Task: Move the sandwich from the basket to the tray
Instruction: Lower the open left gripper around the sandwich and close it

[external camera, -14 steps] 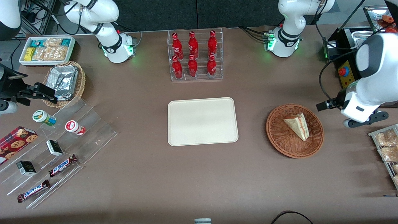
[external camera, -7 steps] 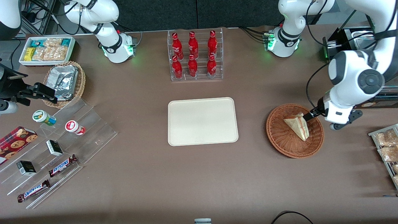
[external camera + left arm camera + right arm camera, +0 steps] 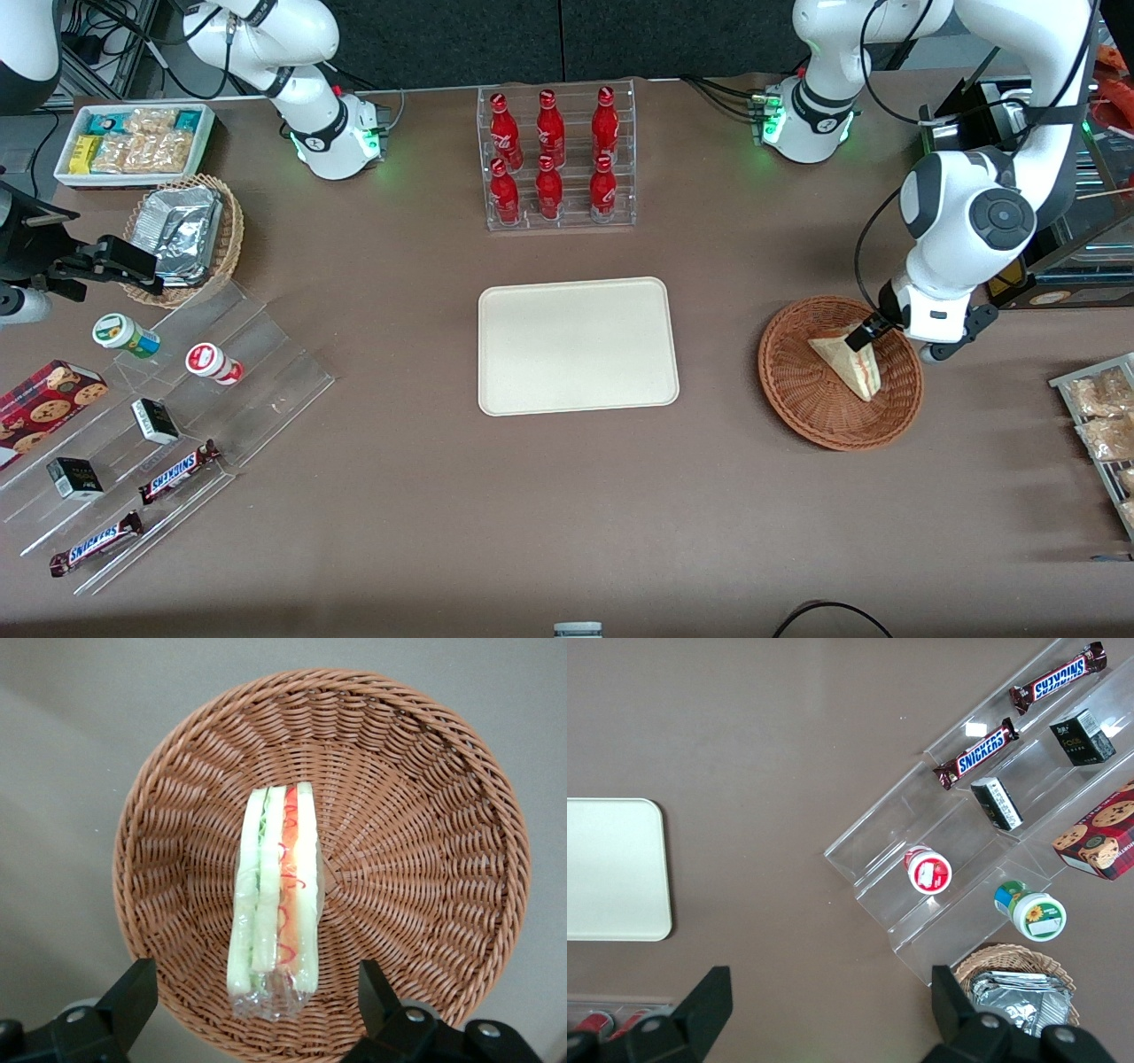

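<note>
1. My gripper [image 3: 861,337] hangs over the reddish-brown wicker basket [image 3: 802,390], at the edge of it farther from the front camera, right above the sandwich's [image 3: 849,362] wide end. Its fingers [image 3: 133,997] stand well apart, one on each side of the wedge, touching nothing.
2. Half a second ago my gripper was at the basket's rim, toward my end of the table; since then it has slid inward over the sandwich.
3. The sandwich [image 3: 273,904] lies below me in the basket [image 3: 425,859], on its side, its red and pale layers facing up at my wrist camera; it has not moved.
4. The cream tray [image 3: 578,346] sits well apart from my gripper, toward the parked arm's end of the table.
5. The rack of red bottles [image 3: 556,158] stands farther from the front camera than the tray.
</note>
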### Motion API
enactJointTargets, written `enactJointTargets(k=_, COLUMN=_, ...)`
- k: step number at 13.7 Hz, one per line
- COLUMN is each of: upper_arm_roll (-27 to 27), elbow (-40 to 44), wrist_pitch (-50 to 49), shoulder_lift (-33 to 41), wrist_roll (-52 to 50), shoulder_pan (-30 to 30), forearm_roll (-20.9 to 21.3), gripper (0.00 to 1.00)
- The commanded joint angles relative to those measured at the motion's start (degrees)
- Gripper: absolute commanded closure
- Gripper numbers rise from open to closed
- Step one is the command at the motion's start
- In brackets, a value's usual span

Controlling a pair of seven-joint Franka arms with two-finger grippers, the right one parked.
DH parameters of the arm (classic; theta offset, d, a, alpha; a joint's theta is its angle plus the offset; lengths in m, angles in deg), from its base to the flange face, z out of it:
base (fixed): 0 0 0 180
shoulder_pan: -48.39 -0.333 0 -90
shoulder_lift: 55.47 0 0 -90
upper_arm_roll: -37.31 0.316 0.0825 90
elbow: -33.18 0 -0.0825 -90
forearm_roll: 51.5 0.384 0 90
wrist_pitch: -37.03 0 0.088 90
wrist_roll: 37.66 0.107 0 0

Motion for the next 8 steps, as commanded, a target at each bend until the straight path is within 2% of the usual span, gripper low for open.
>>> enactJointTargets(k=1, upper_arm_roll=-0.1, elbow=-1.1, wrist_pitch=3.3, shoulder_lift=-0.7, wrist_roll=-2.7, shoulder_pan=0.5, forearm_roll=0.3, gripper=0.00)
enactJointTargets(k=8, upper_arm_roll=-0.1, elbow=-1.1, wrist_pitch=7.5, shoulder_lift=-5.1, wrist_roll=-3.3, shoulder_pan=0.9, forearm_roll=0.3, gripper=0.00)
